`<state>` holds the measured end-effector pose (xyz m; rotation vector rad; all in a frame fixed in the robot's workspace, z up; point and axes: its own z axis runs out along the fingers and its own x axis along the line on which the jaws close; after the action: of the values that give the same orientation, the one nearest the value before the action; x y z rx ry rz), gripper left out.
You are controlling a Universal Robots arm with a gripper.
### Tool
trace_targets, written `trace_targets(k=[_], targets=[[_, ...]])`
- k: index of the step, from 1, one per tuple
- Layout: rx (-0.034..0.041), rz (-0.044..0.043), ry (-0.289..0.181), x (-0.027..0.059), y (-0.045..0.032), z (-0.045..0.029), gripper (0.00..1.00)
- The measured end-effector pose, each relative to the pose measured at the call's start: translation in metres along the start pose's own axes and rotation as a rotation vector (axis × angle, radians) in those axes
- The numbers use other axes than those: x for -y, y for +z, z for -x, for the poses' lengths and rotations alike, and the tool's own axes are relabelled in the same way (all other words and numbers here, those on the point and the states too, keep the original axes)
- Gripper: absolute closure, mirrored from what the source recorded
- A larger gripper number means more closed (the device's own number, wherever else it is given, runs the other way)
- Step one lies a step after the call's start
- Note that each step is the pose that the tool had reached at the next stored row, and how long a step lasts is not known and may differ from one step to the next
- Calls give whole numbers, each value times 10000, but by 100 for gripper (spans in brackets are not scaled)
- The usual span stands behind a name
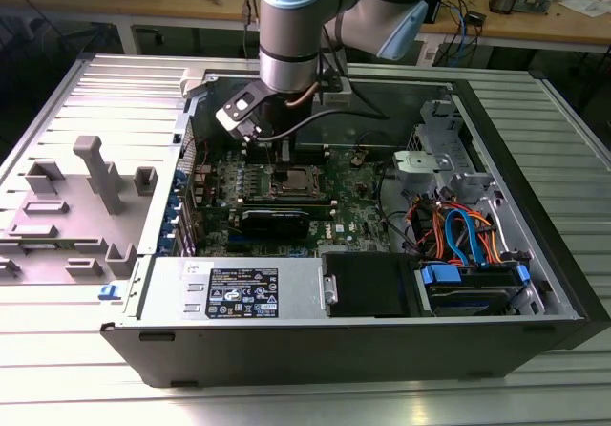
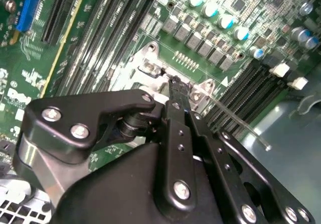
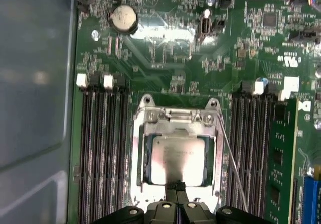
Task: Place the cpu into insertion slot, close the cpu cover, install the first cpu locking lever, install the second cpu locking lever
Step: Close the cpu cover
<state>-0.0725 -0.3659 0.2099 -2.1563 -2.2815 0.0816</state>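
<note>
Silver-grey metal sits square in the middle of the first wrist view: the cpu [image 3: 179,153] lies flat in the insertion slot [image 3: 134,148] on the green board [image 3: 165,48], between the two banks of long black memory slots [image 3: 100,148]. The cpu cover [image 3: 179,128] looks to be down over it, its frame lying around the chip and the chip's top showing through the window.

My gripper [image 3: 175,186] has its fingers pinched together with nothing between them. The joined tips are at the cover's edge farthest from its hinge. I cannot tell whether they press on the plate or hang just above it. In the exterior view my arm stands almost straight down into the open computer case [image 1: 239,297], over the socket.

I judge placing the chip done and closing the cover in hand or all but finished. One locking lever [image 3: 233,166], a thin wire rod, runs slantwise along the side of the socket. In the second wrist view it stands up off the board [image 2: 239,121], so I take it as not yet latched.

A rod that thin and springy calls for a closed fingertip set squarely against it. The push must be steady, sideways and downward, and kept clear of the memory slots just beside it.
</note>
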Motion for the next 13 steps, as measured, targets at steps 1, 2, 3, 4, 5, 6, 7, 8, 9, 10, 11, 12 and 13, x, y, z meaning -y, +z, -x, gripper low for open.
trace_targets(k=[1, 2, 3, 4, 5, 6, 7, 8, 9, 10, 11, 12, 13], targets=[[-1, -9, -3, -45, -1, 2, 89], [-2, -21, -3, -105, -3, 5, 89], [-2, -28, -3, -142, -4, 7, 89], [-2, -35, -5, -179, -5, 9, 89], [-2, -40, -4, -208, -6, 11, 89], [-1, -42, -4, -225, -6, 12, 89], [-1, -41, -5, -228, -6, 13, 89], [-1, -43, -4, -228, -6, 13, 89], [-2, -42, -3, -229, -6, 12, 89], [-3, -42, -3, -229, -6, 12, 89], [-2, -42, -3, -229, -6, 12, 89], [-2, -42, -4, -229, -6, 12, 89], [-2, -42, -3, -231, -6, 12, 89]])
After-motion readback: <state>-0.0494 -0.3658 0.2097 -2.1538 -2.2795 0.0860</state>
